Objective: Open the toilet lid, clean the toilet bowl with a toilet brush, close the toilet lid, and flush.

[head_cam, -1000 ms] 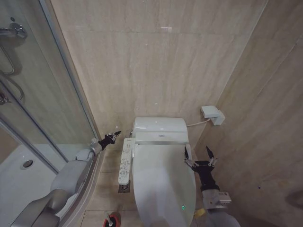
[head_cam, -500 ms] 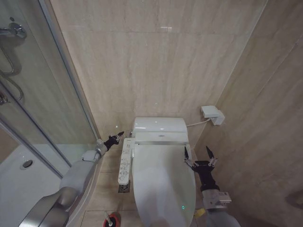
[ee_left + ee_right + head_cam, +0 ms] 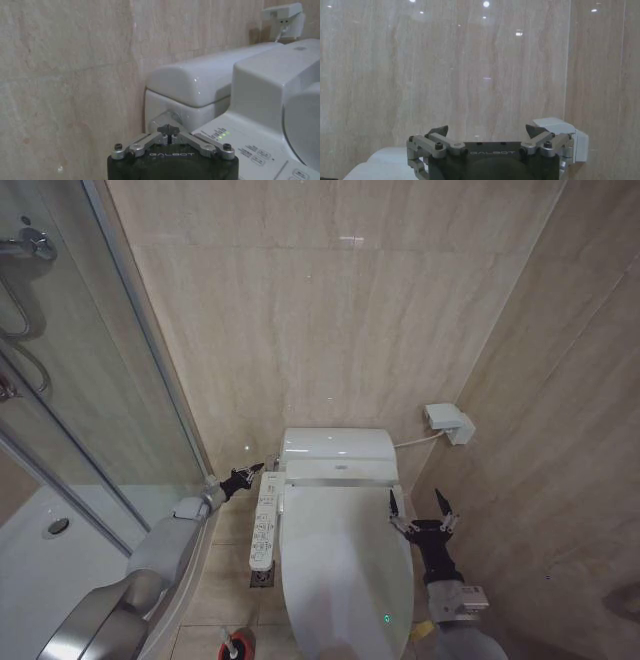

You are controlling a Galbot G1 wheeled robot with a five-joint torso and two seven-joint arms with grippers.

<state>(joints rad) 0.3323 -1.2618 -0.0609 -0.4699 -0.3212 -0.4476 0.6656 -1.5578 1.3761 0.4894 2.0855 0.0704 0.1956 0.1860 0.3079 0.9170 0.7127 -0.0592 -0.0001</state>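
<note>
The toilet lid (image 3: 345, 570) lies shut over the toilet bowl, which is hidden beneath it. My left gripper (image 3: 256, 469) is shut with nothing in it, its tips at the left side of the white tank (image 3: 336, 445). In the left wrist view the left gripper (image 3: 169, 129) touches or nearly touches a chrome flush lever on the tank's (image 3: 200, 84) side wall. My right gripper (image 3: 417, 505) hovers open beside the lid's right edge, holding nothing, and faces the wall in the right wrist view (image 3: 487, 132). The toilet brush (image 3: 236, 645) stands in its red holder on the floor at front left.
A long white button panel (image 3: 266, 520) runs along the toilet's left side. A glass shower wall (image 3: 110, 400) and white tray (image 3: 40, 550) close off the left. A wall socket box (image 3: 448, 423) with a cable sits at the right corner. A floor drain (image 3: 262, 576) lies beside the toilet.
My left gripper has crept a little to the right, closer to the tank's side. The right arm and the lid have stayed still.
</note>
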